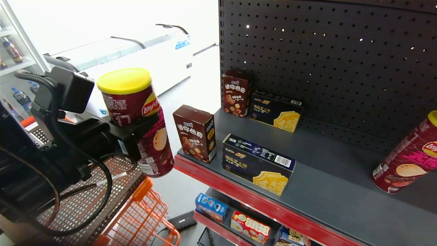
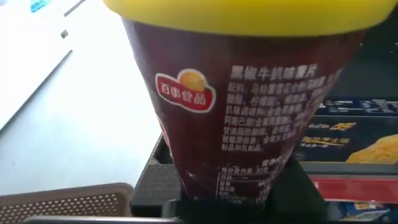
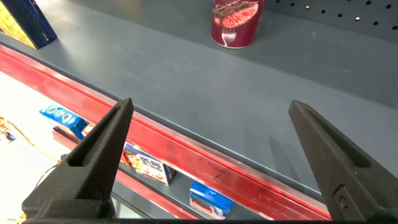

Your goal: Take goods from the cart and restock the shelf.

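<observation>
left hand grips chip can, seemingly just off shelf's red edge.

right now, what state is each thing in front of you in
left pincer: shut on the held can
held can: lid on, upright, in the air
right pincer: open, empty
shelf can: standing, lid on
brown box in front: upright, closed
blue box in front: closed, on its long edge

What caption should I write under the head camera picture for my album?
Left gripper holds a yellow-lidded chip can beside the shelf, with the orange cart below.
</observation>
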{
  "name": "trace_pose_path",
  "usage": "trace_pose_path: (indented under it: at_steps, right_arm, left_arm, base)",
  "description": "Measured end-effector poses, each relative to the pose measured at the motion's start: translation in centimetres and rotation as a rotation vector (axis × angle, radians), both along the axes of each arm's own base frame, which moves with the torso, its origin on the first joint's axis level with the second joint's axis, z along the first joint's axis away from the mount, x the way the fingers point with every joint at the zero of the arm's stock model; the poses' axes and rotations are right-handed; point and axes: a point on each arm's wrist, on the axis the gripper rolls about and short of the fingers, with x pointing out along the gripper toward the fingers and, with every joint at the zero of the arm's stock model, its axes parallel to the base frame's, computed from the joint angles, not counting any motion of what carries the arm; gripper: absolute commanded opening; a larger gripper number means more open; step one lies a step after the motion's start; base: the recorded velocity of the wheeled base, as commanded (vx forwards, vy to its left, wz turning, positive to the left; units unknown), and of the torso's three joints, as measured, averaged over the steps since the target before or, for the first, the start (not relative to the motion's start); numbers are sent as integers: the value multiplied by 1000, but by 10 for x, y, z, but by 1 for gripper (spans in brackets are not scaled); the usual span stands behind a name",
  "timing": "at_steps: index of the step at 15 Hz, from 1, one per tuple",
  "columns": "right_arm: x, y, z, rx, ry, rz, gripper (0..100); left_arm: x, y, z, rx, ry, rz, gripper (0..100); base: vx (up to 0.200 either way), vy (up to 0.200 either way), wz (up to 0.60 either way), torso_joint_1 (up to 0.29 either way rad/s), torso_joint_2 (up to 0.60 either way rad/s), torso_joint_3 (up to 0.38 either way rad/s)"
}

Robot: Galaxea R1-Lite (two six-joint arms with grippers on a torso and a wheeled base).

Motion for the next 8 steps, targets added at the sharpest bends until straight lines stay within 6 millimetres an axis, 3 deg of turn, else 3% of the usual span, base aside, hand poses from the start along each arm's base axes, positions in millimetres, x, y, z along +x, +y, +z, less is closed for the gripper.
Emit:
trace_pose_path:
  at_steps: [8]
  right_arm:
    - [0,0,0,0,0,0,100]
  left_arm:
    - [-18,-28,19,-55,-30,-214,0]
  base:
    - [0,0,0,0,0,0]
